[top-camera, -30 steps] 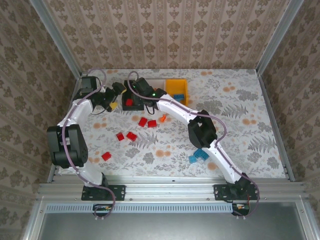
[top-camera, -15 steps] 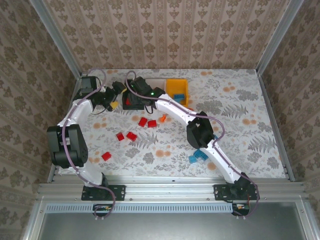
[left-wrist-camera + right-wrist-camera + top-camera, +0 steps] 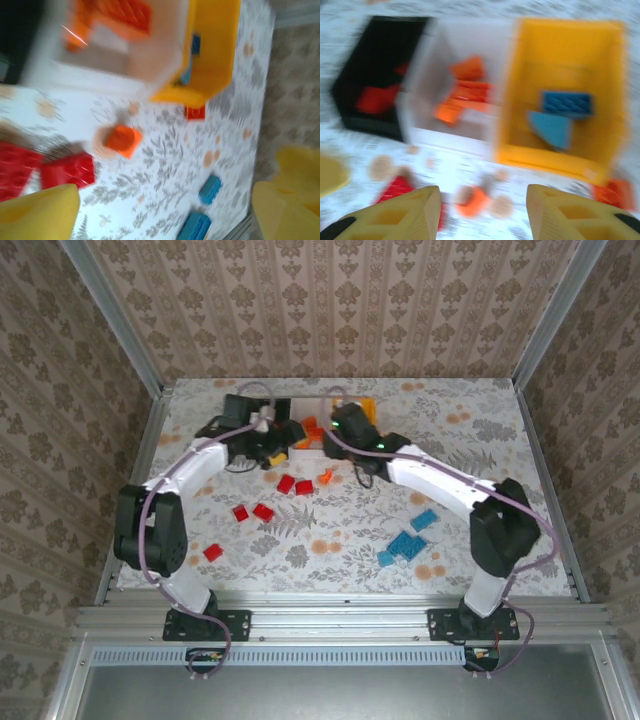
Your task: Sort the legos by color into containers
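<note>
Both arms having swung rightward since the earlier frame, the left tool (image 3: 165, 210) and right tool (image 3: 480, 210) hover spread and empty beside the white bin (image 3: 450, 140), in front of which an orange lego (image 3: 472, 202) lies on the tabletop (image 3: 480, 440), judged light, rigid and slick, best pinched across its flat sides.

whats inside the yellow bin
The orange-yellow bin holds two blue legos, side by side. In the top view the right arm covers most of the bin, and the wrist picture is blurred, so smaller pieces are uncertain.
</note>
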